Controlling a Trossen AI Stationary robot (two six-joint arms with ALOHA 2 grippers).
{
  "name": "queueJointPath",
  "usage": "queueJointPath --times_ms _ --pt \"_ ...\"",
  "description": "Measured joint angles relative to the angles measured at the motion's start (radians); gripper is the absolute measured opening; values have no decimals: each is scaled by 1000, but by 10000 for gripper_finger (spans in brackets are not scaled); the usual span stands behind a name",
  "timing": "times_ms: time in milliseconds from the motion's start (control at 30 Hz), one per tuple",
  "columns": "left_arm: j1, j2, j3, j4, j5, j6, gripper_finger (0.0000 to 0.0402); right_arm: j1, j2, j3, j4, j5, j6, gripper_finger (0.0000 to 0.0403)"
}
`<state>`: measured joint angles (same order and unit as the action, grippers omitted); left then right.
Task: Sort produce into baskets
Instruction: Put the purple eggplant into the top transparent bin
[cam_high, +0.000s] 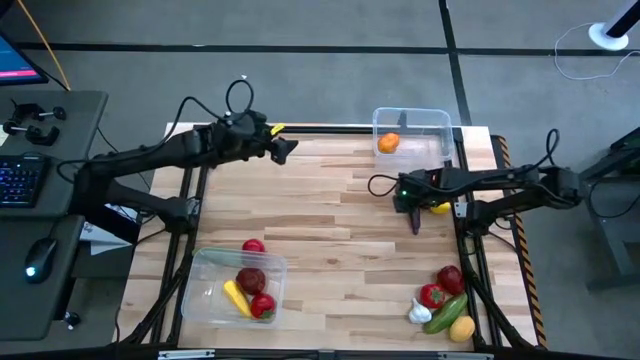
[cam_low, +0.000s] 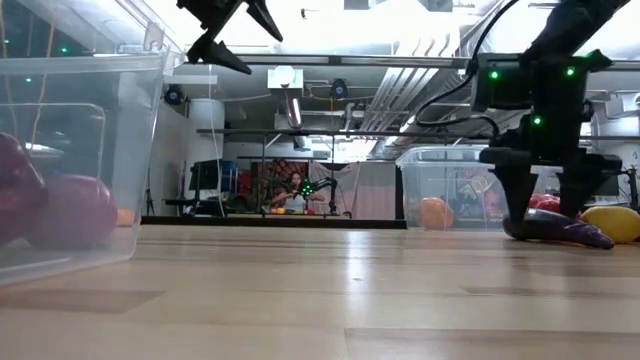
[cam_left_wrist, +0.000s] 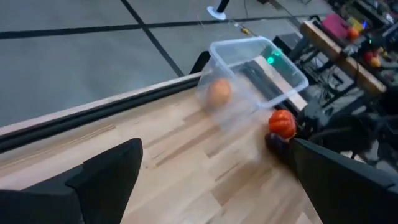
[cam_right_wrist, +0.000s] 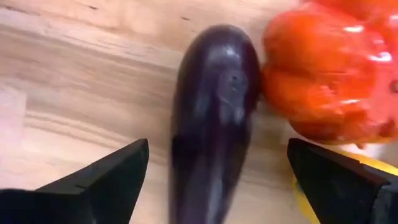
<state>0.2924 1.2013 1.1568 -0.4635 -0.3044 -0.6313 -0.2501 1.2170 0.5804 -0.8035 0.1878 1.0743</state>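
Observation:
My right gripper is open and low over a purple eggplant that lies on the table near the right edge. Its fingers stand on either side of the eggplant; I cannot tell whether they touch it. An orange-red pepper and a yellow piece lie right beside the eggplant. My left gripper is open and empty, raised high over the table's far edge. A clear basket at the far right holds an orange fruit. A second clear basket at the near left holds several pieces.
A pile of produce lies at the near right corner: a red apple, a red pepper, white garlic, a green cucumber and a potato. A red tomato sits at the near-left basket's far rim.

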Motion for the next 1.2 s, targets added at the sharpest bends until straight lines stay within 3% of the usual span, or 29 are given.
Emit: queueJointPath --times_ms 133,300,500,600,667,800,933,1200 --pt "11 19 0 18 1 -22 395 2 32 -13 37 2 -1 365" --pt "30 43 0 61 0 -22 395 12 87 -16 65 -15 -8 316" --pt "68 20 0 68 32 12 395 84 75 20 43 -52 -2 210" --pt "96 -16 0 67 34 50 395 128 28 101 7 -54 -32 142" --pt "119 -41 0 67 33 74 395 143 -12 178 7 -19 -62 117" --pt "166 -84 0 67 33 127 395 122 -72 360 14 179 -123 117" --pt "202 -103 0 66 35 192 395 24 -71 533 -43 341 -267 119" --pt "245 -107 0 58 225 300 395 -271 61 744 -153 386 -611 146"
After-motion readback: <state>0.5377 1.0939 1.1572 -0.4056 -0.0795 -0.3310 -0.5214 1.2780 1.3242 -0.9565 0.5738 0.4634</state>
